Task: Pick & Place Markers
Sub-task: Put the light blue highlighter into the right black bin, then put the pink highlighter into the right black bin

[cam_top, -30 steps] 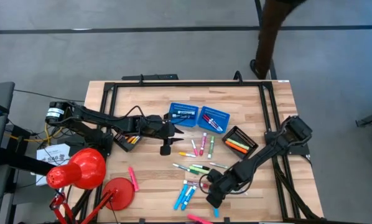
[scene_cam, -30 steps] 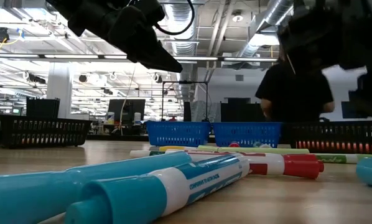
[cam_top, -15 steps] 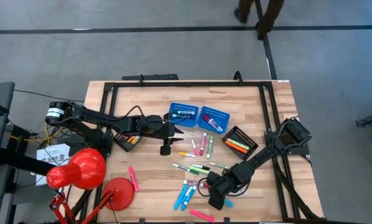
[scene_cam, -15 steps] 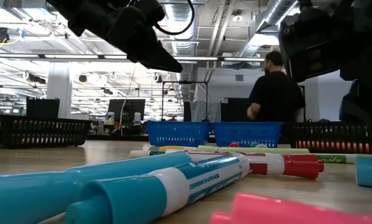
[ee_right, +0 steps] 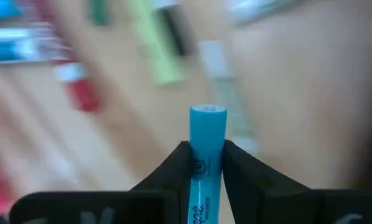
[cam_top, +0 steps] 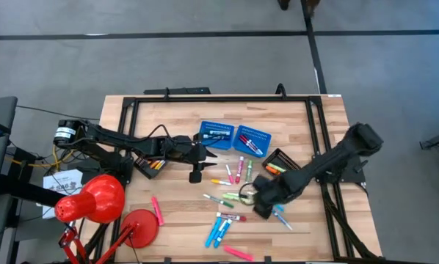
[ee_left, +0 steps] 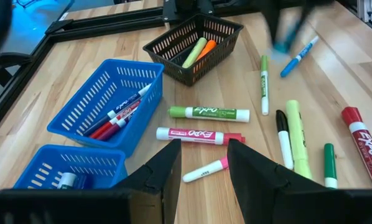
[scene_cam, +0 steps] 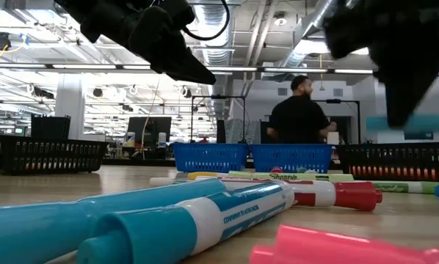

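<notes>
Right gripper [ee_right: 201,163] was clamped on a light-blue marker [ee_right: 207,155], fingers [ee_right: 173,167] pressed on both sides of its barrel, cap end sticking out past the tips. In the high view that gripper [cam_top: 261,203] sat mid-tabletop, just in front of the black tray [cam_top: 284,166], and in the low view it was raised off the wood with the blue marker [scene_cam: 418,123] showing level beside it.

Left gripper [ee_left: 201,163] held nothing, fingers [ee_left: 162,173] parted with a gap between them, hanging over the tabletop [cam_top: 175,117] next to the two blue baskets [cam_top: 234,138]. In the high view it [cam_top: 197,173] was left of the marker scatter.

Loose markers [cam_top: 234,171] lay across the middle of the tabletop: pink and green ones by the baskets, a blue group [cam_top: 219,231] near the front edge, a pink one [cam_top: 236,253] at the front. Several markers were in the baskets and an orange and a green one in the black tray [ee_left: 192,46].

A person [scene_cam: 299,121] stood in the room behind, seen from the back.
</notes>
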Controlling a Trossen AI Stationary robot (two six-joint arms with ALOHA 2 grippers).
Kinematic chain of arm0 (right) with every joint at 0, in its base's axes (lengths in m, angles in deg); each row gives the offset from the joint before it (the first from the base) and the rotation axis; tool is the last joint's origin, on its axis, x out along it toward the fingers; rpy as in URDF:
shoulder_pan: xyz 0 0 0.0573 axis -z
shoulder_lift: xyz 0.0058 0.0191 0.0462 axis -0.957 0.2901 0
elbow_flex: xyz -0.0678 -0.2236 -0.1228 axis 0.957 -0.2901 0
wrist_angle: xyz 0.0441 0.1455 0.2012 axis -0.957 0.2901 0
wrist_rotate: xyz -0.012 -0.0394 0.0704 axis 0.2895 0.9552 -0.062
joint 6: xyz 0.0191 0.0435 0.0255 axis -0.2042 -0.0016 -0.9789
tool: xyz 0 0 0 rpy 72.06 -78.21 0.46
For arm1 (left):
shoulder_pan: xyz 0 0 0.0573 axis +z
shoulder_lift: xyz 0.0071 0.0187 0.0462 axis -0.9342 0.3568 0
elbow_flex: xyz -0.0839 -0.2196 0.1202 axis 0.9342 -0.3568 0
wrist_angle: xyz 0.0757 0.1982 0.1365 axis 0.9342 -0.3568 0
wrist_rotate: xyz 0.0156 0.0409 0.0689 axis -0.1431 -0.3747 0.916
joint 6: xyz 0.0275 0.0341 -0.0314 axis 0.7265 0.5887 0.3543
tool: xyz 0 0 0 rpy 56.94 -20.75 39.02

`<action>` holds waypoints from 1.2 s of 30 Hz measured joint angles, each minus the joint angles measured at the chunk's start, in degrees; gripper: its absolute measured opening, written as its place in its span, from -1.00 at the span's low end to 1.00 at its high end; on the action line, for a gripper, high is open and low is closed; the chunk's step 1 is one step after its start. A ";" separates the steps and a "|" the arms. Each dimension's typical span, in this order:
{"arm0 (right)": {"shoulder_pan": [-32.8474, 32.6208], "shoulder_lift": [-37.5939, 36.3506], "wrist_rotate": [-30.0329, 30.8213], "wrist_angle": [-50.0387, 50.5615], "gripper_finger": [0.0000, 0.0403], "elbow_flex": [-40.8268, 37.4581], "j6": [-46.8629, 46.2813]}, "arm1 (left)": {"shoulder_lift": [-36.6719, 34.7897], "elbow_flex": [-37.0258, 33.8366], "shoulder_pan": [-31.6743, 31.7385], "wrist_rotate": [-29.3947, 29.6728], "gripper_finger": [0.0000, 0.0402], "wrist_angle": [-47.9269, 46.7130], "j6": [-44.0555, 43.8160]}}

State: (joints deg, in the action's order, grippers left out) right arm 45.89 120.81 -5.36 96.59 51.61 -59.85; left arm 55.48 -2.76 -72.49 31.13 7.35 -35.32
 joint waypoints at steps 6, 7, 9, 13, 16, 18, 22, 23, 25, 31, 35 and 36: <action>1.61 -7.10 13.89 19.58 -0.72 0.03 -0.77 | 0.00 0.00 0.00 0.00 -0.37 0.02 0.00; 1.86 -7.81 16.53 21.23 -0.72 -0.38 -0.59 | 0.00 0.00 0.00 0.00 -0.37 0.02 0.00; 2.62 -8.45 20.56 22.14 -0.70 -1.91 0.73 | 0.00 0.00 0.00 0.00 -0.37 0.02 0.00; 4.91 -8.32 22.40 19.63 -0.65 -5.14 1.57 | 0.00 0.00 0.00 0.00 -0.37 0.02 0.00; 6.12 -7.75 19.90 17.46 -0.63 -7.38 1.58 | 0.00 0.00 0.00 0.00 -0.37 0.02 0.00; 6.56 -7.39 19.37 16.78 -0.62 -8.30 1.57 | 0.00 0.00 0.00 0.00 -0.37 0.04 0.00; 7.64 -7.02 17.69 14.64 -0.54 -9.65 2.88 | 0.00 0.00 0.01 0.00 -0.37 0.06 0.00; 7.89 -7.07 16.95 14.72 -0.51 -9.67 3.65 | 0.00 0.00 0.00 0.00 -0.37 0.17 0.00; 8.36 -7.11 16.46 14.08 -0.42 -9.70 4.61 | 0.00 0.00 0.00 0.00 -0.37 0.27 0.00; 8.73 -7.11 16.32 13.78 -0.14 -6.86 5.45 | 0.00 0.02 0.00 0.00 -0.37 0.49 0.00; 6.77 -7.11 15.15 12.16 -0.04 -1.54 6.18 | 0.00 0.02 0.00 0.00 -0.37 0.50 0.00; 5.90 -7.11 15.05 11.50 -0.03 -0.20 6.33 | 0.00 0.02 0.00 0.00 -0.37 0.50 0.00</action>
State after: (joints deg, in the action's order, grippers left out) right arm 51.79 113.70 9.70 108.09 51.41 -53.52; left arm 55.48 -2.73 -72.49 31.13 7.85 -35.32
